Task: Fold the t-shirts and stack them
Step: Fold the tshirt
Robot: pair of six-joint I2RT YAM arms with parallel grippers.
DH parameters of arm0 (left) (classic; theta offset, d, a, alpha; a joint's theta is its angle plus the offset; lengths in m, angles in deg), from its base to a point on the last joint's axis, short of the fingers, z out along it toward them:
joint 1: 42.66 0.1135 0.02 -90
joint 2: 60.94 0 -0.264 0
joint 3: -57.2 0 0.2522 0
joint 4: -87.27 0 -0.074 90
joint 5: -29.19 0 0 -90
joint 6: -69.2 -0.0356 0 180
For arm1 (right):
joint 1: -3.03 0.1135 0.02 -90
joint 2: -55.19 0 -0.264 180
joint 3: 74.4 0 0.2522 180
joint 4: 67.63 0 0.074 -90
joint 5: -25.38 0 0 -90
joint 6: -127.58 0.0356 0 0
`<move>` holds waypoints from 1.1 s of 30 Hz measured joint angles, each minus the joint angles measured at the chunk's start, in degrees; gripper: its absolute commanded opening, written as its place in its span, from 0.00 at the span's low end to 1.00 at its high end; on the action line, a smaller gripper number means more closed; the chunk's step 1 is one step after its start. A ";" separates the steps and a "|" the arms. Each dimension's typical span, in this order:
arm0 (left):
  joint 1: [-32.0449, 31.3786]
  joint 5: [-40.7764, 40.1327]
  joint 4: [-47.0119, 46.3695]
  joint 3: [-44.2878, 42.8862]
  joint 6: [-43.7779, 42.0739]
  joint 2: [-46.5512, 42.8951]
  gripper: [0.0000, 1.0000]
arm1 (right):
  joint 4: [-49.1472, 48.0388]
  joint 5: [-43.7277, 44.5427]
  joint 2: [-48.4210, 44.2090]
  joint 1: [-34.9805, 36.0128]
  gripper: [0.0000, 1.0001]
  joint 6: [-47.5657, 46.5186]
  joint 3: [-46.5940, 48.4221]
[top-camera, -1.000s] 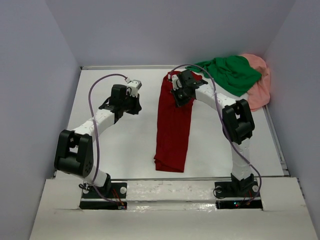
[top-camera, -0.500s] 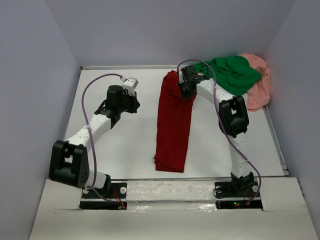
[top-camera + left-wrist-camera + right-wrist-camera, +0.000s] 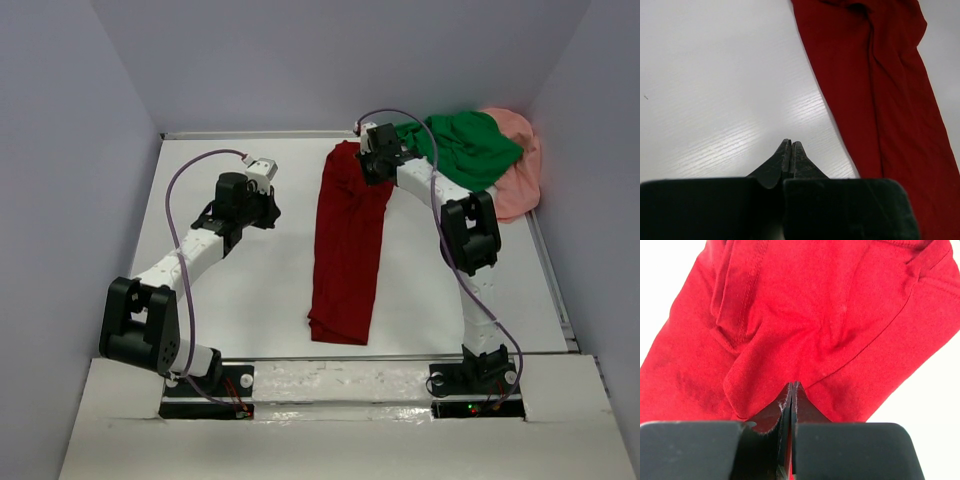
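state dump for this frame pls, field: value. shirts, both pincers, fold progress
dark red t-shirt: long narrow strip mid-table, running near to far
green t-shirt: bunched at far right, partly over the pink one
salmon pink t-shirt: bunched at far right, unfolded
left pincer: shut, empty, over bare table left of the red strip
right pincer: shut, empty, just above the far end of the dark red t-shirt
stack: none yet
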 measured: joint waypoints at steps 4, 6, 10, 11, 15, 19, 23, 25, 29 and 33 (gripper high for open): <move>0.00 -0.02 -0.33 0.28 0.00 -0.04 0.00 | -0.09 0.15 1.09 0.02 0.00 0.07 1.97; 0.00 -0.02 -0.48 0.74 0.00 -0.33 0.00 | 0.02 0.28 2.82 0.02 0.00 0.24 4.00; 0.00 -0.02 -0.44 1.53 0.00 -1.77 0.00 | 3.26 -0.02 7.98 -0.04 0.00 1.64 9.42; 0.00 -0.02 -0.48 1.55 0.00 -2.05 0.00 | 4.26 -0.20 9.25 -0.04 0.00 1.84 10.69; 0.00 0.07 -0.63 1.55 0.02 -2.84 0.00 | 11.89 -3.43 15.45 -0.20 0.00 4.68 21.29; 0.00 0.26 -0.63 1.55 0.02 -2.86 0.00 | 15.17 -5.90 18.01 -0.46 0.00 6.10 25.53; 0.00 0.48 -0.63 1.55 0.02 -2.86 0.00 | 16.00 -7.04 18.69 -0.83 0.00 6.88 26.84; 0.00 0.48 -0.66 1.55 0.02 -2.93 0.00 | 16.04 -7.26 18.80 -0.87 0.00 7.19 27.08; 0.00 0.48 -0.59 1.95 0.02 -4.09 0.00 | 15.82 -7.28 19.43 -0.87 0.00 7.93 28.13; 0.00 0.63 -1.01 2.32 0.11 -6.49 0.00 | 15.15 -7.04 21.51 -0.83 0.00 8.87 31.58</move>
